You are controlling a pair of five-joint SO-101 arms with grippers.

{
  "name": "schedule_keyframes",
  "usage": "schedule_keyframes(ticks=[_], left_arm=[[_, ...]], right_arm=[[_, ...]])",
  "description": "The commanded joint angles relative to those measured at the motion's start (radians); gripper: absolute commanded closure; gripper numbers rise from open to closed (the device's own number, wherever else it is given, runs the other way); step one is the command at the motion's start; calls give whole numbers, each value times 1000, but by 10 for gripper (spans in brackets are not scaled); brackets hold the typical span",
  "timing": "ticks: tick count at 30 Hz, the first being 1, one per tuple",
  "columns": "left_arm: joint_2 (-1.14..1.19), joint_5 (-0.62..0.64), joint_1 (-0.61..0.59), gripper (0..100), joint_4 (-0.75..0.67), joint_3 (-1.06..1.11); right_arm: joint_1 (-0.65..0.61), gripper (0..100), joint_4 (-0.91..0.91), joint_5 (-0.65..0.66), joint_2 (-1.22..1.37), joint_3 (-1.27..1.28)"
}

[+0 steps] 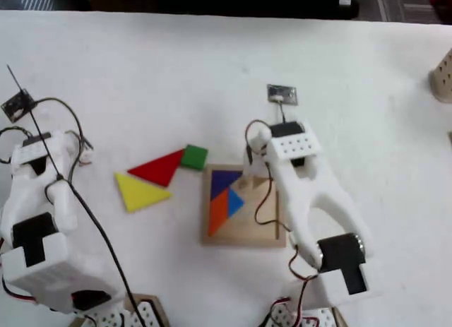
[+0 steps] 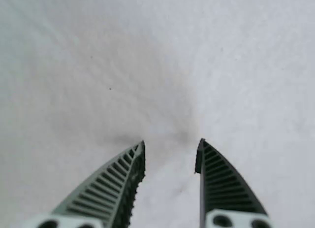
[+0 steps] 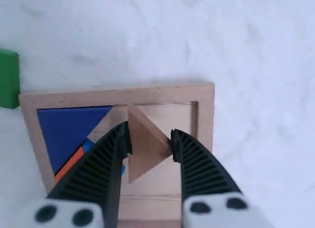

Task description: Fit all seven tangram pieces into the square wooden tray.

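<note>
The tray (image 1: 244,239) sits on the table (image 1: 212,58), front of centre. 3 pieces lie in its left half: the corner triangle (image 1: 224,180) at the far left corner, the side parallelogram (image 1: 216,212) in front of it along the left wall, and the small piece (image 1: 235,200) just right, between those 2. The right gripper (image 3: 150,137) is over the tray's far right part, fingers touching either side of the held triangle (image 3: 141,161). Outside, left of the tray: the square piece (image 1: 194,157) just beside the far left corner; the far triangle (image 1: 161,168) left of it, tip touching; the near triangle (image 1: 138,191) in front of that, just beside. The left gripper (image 2: 170,145) is well left, above bare table, fingers apart.
</note>
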Motion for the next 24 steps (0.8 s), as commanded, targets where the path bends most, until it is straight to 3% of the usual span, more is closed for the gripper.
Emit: schedule_keyframes(ticks=[1, 7, 14, 24], left_arm=[[-15, -6, 18, 816, 3, -40], [-15, -6, 18, 816, 3, -40], [-15, -6, 18, 816, 3, -40], [-15, -6, 18, 816, 3, -40]], right_arm=[[10, 981, -79, -57, -48, 46], [-13, 967, -128, -60, -15, 57], [-38, 772, -102, -41, -8, 54], [1, 852, 94, 140, -10, -97]])
